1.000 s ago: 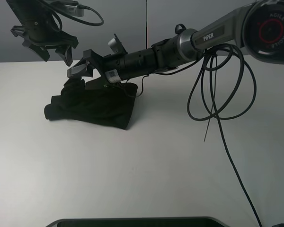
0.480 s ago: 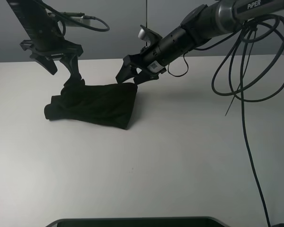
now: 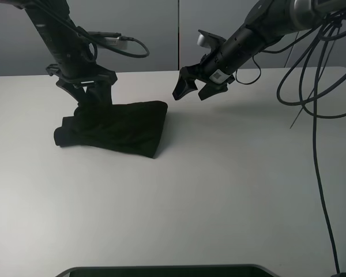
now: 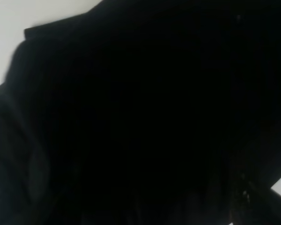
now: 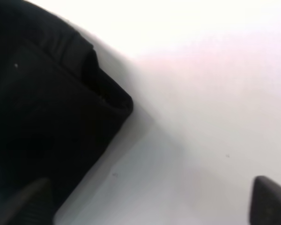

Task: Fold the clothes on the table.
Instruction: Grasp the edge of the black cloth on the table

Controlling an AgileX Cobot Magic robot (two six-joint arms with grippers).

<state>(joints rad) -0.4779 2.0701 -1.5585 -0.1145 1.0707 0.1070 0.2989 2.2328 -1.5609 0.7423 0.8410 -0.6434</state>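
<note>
The black T-shirt [image 3: 118, 127] lies in a folded bundle on the left half of the white table [image 3: 219, 190]. Its print and neck label are hidden. My left gripper [image 3: 87, 97] is down on the shirt's back left part, where the cloth bunches up. Its fingers look spread. The left wrist view is filled with black cloth [image 4: 145, 117], and no fingers show clearly there. My right gripper [image 3: 195, 91] is open and empty, raised above the table just right of the shirt's back right corner. That corner [image 5: 51, 93] shows in the right wrist view, ahead of the gripper [image 5: 150, 206].
Black cables [image 3: 314, 86] hang in loops over the table's right side. A dark flat object [image 3: 161, 270] lies at the front edge. A grey wall stands behind the table.
My right gripper has drawn back to the right, off the shirt, and stayed open. My left gripper has come down onto the shirt's back left part. The shirt bundle has kept its place.
</note>
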